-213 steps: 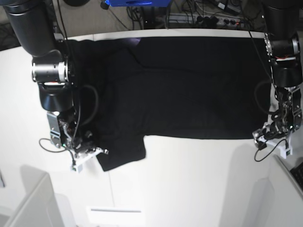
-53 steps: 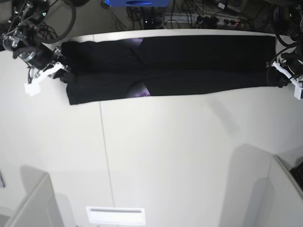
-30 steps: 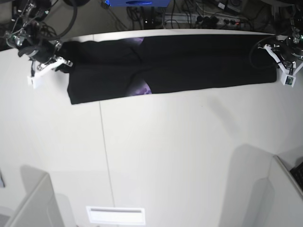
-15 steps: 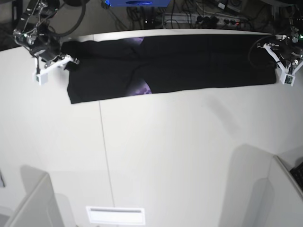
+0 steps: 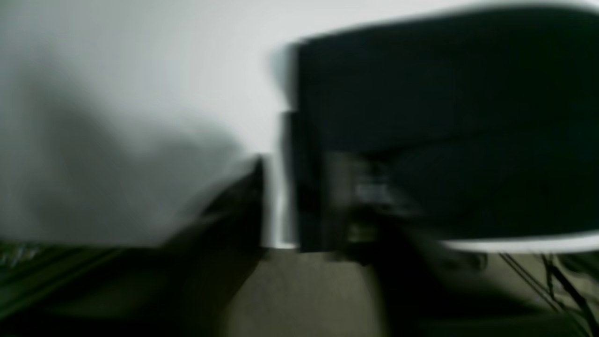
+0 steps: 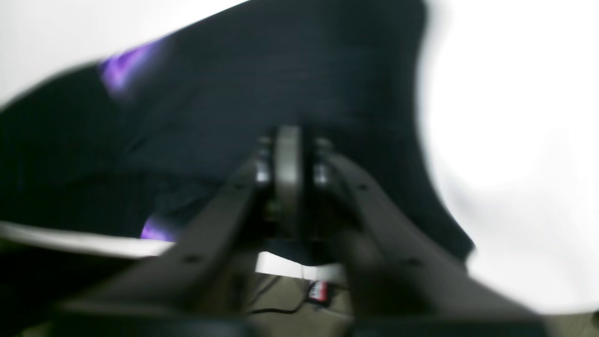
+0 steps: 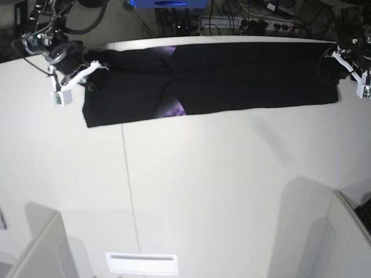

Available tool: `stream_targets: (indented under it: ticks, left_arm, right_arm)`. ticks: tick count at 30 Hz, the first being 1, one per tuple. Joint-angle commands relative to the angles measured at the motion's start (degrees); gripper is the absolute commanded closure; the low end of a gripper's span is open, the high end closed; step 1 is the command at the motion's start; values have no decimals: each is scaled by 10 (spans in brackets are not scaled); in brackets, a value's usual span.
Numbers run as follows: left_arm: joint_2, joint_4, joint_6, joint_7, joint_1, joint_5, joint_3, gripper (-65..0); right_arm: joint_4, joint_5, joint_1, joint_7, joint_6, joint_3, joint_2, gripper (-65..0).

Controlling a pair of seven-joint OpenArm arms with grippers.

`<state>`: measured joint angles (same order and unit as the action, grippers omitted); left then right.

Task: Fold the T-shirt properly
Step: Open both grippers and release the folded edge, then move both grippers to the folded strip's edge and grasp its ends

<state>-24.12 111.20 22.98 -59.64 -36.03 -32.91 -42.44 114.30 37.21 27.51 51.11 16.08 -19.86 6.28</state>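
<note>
Base view: black cloth T-shirt folded into long band, right claw nearly shut, left still partly open.

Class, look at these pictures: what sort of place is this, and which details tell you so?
Probably a robotics lab or workshop: a plain white table holding only a black T-shirt, with a power strip and tangled cables on the floor behind it.

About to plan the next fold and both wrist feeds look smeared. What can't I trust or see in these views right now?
- Left wrist view: motion blur; the left gripper cannot be made out over the T-shirt.
- Right wrist view: blurred; whether the right gripper pinches cloth is unclear.
- Base view: both grippers too small to show their jaws; the shirt's print is folded under, only purple slivers showing.
- Base view: both arms cut off by the frame edges.
</note>
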Motion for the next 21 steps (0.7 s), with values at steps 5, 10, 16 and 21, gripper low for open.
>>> stream_targets:
  ticks: [5, 10, 16, 21]
  left_arm:
    - [28, -27, 1, 6, 18, 4, -2, 0]
    - [49, -60, 0, 7, 37, 4, -4, 0]
    - [66, -115, 0, 8, 72, 28, -2, 0]
    - [96, -134, 3, 20, 115, 136, 8, 0]
  right_arm:
    - [-4, 5, -14, -9, 1, 19, 1, 0]
    - [-36, 5, -27, -9, 1, 19, 4, 0]
    - [-106, 5, -50, -9, 1, 18, 11, 0]
    - [-153, -62, -79, -13, 1, 19, 9, 0]
